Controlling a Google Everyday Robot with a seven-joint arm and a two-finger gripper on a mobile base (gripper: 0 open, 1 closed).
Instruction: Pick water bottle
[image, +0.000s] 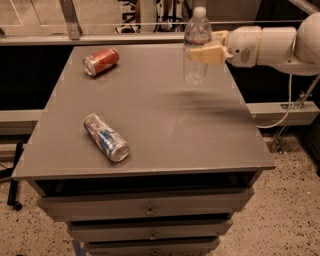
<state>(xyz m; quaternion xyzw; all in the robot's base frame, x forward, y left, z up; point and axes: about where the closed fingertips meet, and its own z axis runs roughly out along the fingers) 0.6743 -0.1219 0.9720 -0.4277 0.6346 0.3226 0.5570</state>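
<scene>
The water bottle (195, 31) is a clear ribbed bottle with a white cap, upright at the far right of the grey table top (150, 125). My gripper (199, 53) reaches in from the right on a white arm (270, 46). Its cream fingers (212, 53) are shut around the bottle's middle. The bottle's base hangs a little above the table, with a dark shadow beneath it.
A red can (101, 61) lies on its side at the far left of the table. A silver-blue can (105, 137) lies on its side near the front left. Drawers (150, 210) sit below the top. A rail (100, 39) runs behind the table.
</scene>
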